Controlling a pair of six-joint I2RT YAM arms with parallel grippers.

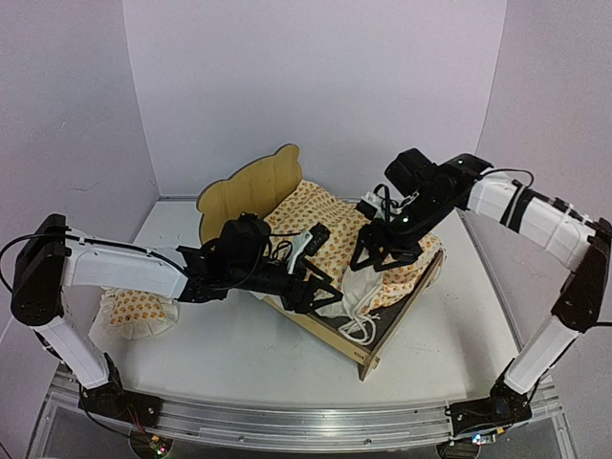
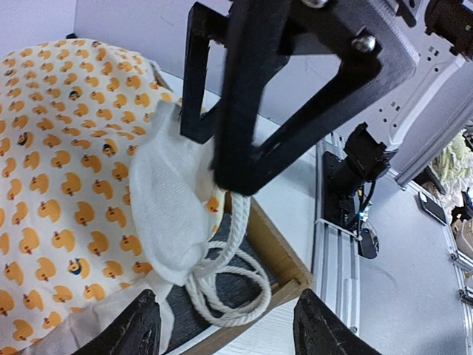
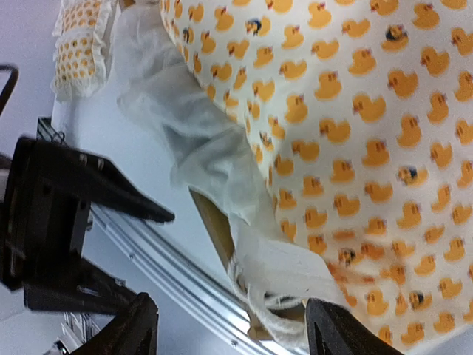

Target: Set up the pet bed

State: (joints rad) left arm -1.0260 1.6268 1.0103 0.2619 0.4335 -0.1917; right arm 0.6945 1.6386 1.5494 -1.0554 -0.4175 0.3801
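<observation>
The pet bed (image 1: 402, 320) of light plywood stands mid-table, its bear-ear headboard (image 1: 247, 189) at the back left. The duck-print mattress cover (image 1: 325, 225) lies on it, its white underside folded up at the foot end (image 2: 166, 214). A white cord tie (image 2: 229, 277) is looped on the dark grey base (image 2: 244, 248) by the footboard. My left gripper (image 2: 229, 329) is open and empty just above the cord. My right gripper (image 3: 233, 329) is open over the cover's foot corner (image 3: 318, 270); one of its fingers (image 2: 236, 159) touches the cover and cord.
The small matching ruffled pillow (image 1: 134, 311) lies on the table to the left of the bed, under my left arm. The metal rail (image 1: 306, 426) runs along the table's near edge. Purple walls close off the back and sides.
</observation>
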